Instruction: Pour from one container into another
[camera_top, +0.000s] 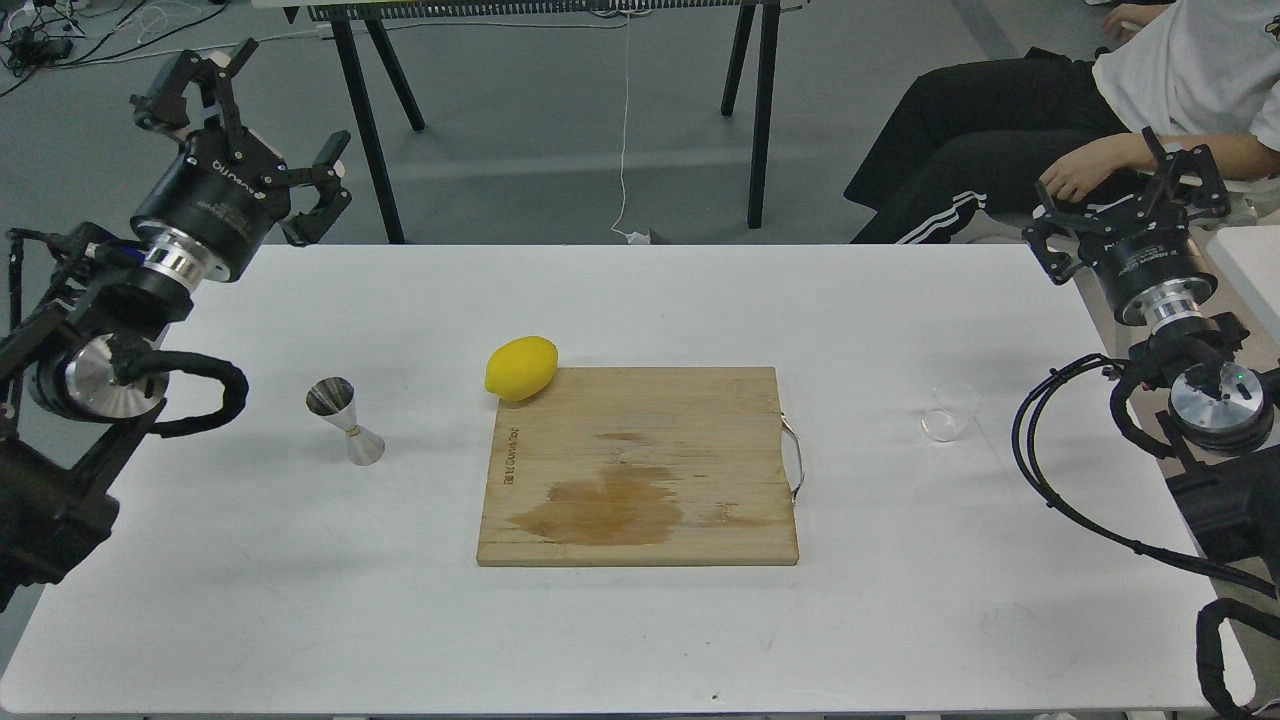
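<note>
The clear glass cup (945, 412) stands on the white table (640, 620) at the right, small and low. At the left, the shiny steel jigger (345, 422) stands upright. My left gripper (240, 120) hangs open above the table's far left corner, well behind the jigger, with nothing between its fingers. Over the far right edge my right gripper (1125, 195) is open too, empty and a good way behind the glass cup.
A wooden cutting board (640, 465) with a wet stain lies in the middle, a yellow lemon (520, 368) at its far left corner. A seated person (1050, 130) is behind the right gripper. Black table legs (365, 120) stand beyond the far edge.
</note>
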